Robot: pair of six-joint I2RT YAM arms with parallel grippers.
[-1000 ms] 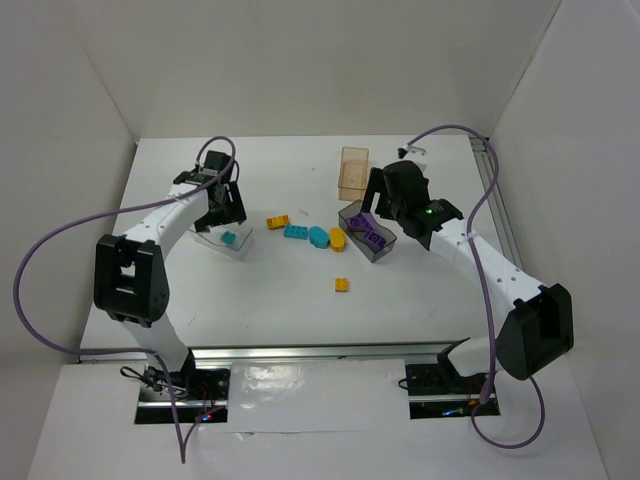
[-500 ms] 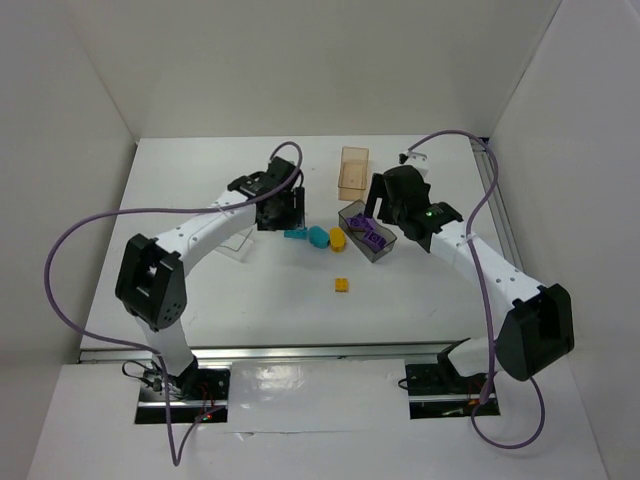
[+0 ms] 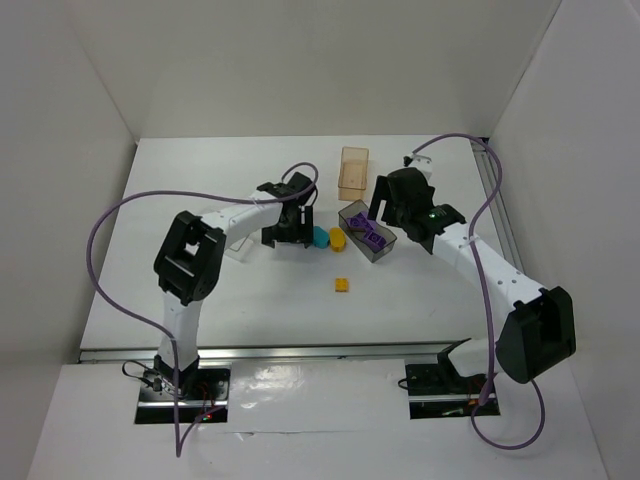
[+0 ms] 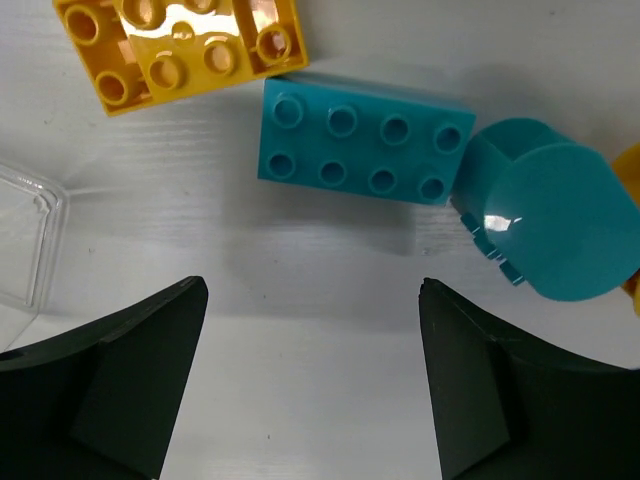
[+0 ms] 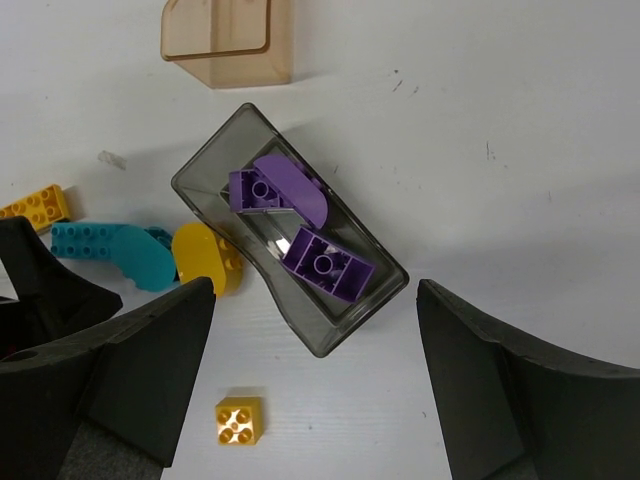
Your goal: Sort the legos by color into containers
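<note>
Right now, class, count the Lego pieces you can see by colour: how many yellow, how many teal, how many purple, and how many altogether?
Yellow legos: 3
Teal legos: 2
Purple legos: 3
Total: 8 in view; the clear bin is mostly out of sight.

White worktop (image 3: 250, 300), matt and plain. Carries three open bins: orange-tan bin (image 5: 230, 40) farthest back, smoky grey bin (image 5: 345, 325) just in front of it and set at a slant, clear bin (image 4: 25, 250) off to the left. Bears a short row of loose bricks between the clear and grey ones: yellow brick (image 4: 180, 45), teal studded brick (image 4: 365, 150) right against its corner, teal rounded brick (image 4: 560, 220) touching that one's end, then yellow oval (image 5: 205, 258) close by the grey wall. Holds one small yellow square brick (image 5: 238, 420) apart from the rest, nearer the front edge.
</note>
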